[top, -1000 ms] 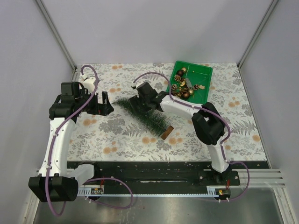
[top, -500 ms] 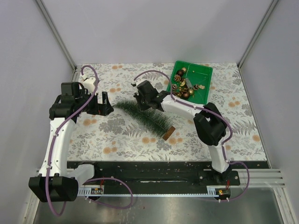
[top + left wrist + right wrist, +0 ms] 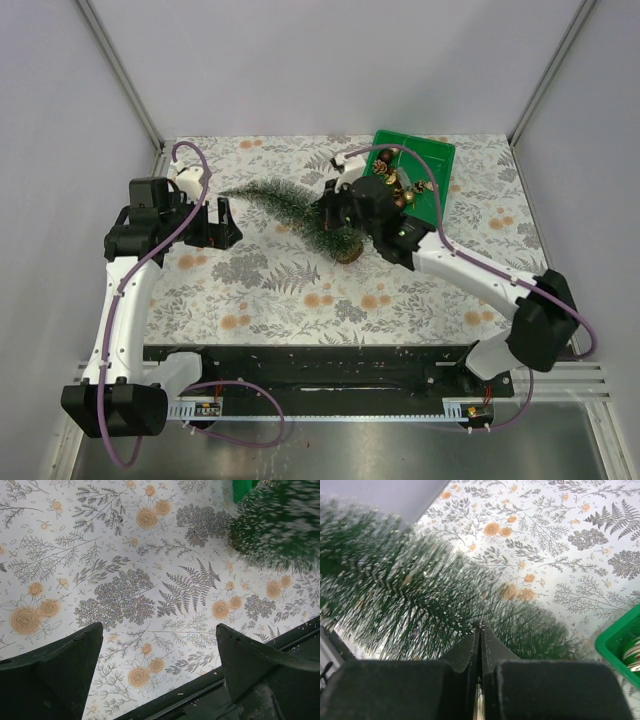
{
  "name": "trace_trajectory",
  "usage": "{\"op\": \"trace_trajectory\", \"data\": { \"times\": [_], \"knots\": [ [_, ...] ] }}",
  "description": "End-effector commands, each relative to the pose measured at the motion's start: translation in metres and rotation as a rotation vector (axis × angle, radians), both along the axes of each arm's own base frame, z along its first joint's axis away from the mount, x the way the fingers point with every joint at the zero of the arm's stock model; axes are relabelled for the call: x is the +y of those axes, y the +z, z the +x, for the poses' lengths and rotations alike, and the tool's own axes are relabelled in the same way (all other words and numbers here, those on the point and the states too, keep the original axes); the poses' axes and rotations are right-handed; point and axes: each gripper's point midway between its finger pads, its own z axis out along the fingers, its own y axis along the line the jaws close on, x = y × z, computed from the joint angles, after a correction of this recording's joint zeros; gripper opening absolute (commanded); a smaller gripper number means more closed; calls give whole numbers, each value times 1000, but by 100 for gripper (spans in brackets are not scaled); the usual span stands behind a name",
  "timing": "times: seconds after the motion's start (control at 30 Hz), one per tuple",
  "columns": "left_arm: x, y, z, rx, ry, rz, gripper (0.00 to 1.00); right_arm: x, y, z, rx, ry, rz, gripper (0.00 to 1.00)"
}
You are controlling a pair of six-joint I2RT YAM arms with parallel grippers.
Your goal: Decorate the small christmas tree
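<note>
The small christmas tree (image 3: 290, 212) is dark green and bristly, with frosted tips. It leans steeply, with its wooden disc base (image 3: 347, 246) low by the floral cloth and its tip pointing left. My right gripper (image 3: 333, 211) is shut on it, jaws pressed together deep in the bristles (image 3: 410, 595) near the trunk; the gripper (image 3: 481, 630) shows no gap. My left gripper (image 3: 220, 222) hovers open just left of the tip, and the left gripper (image 3: 160, 655) holds nothing. The tree (image 3: 280, 525) blurs at that view's upper right.
A green bin (image 3: 425, 148) of gold and brown ornaments (image 3: 392, 185) stands at the back right, right behind the right wrist; its corner (image 3: 620, 645) shows in the right wrist view. The black base rail (image 3: 320, 355) runs along the near edge. White walls close the sides.
The right gripper has shut on the tree and swung it back and left. The tree went from lying flat to leaning, tip now near the left gripper. The left arm has not moved.
</note>
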Motion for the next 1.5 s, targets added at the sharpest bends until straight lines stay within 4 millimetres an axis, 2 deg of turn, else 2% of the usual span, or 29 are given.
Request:
{"op": "trace_trajectory", "data": {
  "times": [0.0, 0.33, 0.4, 0.7, 0.87, 1.17, 1.3, 1.47],
  "knots": [
    [0, 10, 4, -55, 1, -5, 99, -3, 17, -10, -41, -37, 207, 0],
    [-1, 10, 4, -59, -1, -9, 99, -35, -5, -37, 22, -126, 475, 0],
    [-1, 10, 5, -62, 2, -14, 99, -40, -1, -40, 21, -138, 516, 0],
    [-7, 17, 5, -75, 4, -60, 99, -29, 59, -48, -14, -52, 652, 0],
    [-7, 20, 5, -87, 1, -58, 99, -27, 69, -53, -28, -16, 672, 0],
    [-10, 23, 5, -88, -10, -72, 99, -21, 61, -65, 14, 49, 714, 0],
    [-9, 22, 6, -85, -8, -66, 99, -22, 46, -76, 42, 79, 703, 0],
    [-9, 21, 9, -86, -3, -68, 99, -35, 20, -83, 91, 43, 712, 0]
  ]
}}
